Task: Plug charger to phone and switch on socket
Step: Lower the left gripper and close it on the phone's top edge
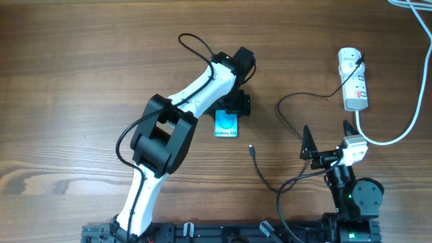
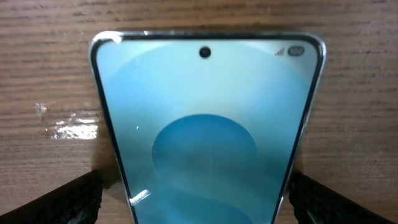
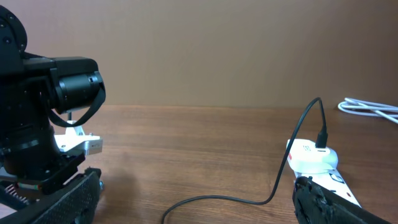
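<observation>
Both my hands are open. My left hand (image 2: 200, 202) straddles the phone (image 1: 226, 126); charger tip (image 1: 251, 149) lies at phone's 5 o'clock, axis 12-to-6, my right hand (image 1: 327, 135) at tip's 3.

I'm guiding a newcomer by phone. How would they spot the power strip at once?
On the wooden table, go to the far right, beyond the right gripper. There lies the socket, a small white elongated strip. It alone has a thin black charger plugged into its far end and a thick white cable leaving its near end.
</observation>
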Controlling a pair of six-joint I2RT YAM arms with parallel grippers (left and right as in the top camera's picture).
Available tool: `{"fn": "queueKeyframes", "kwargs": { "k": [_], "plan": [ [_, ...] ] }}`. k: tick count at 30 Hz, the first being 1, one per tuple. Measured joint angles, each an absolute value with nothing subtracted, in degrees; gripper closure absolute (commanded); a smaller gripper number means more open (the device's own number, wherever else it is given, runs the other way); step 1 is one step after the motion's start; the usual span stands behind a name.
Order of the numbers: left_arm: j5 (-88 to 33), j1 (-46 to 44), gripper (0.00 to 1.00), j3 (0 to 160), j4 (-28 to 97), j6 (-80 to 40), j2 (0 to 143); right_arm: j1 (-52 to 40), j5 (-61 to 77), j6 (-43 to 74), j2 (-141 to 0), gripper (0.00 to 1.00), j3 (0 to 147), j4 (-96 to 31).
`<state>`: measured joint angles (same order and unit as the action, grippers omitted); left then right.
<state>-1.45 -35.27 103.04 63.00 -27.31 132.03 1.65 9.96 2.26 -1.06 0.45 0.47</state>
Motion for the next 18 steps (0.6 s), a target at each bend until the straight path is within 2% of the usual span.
{"fn": "queueKeyframes", "kwargs": {
  "k": [12,18],
  "plan": [
    [-1.83,-35.97,0.0,103.04,63.66,-27.31,132.07,1.65,9.96,2.24,-1.06,0.0,0.45,0.47],
    [-1.89,-35.99,0.07,103.04,63.72,-27.31,132.07,1.65,9.96,2.26,-1.06,0.0,0.45,0.47]
  ]
}}
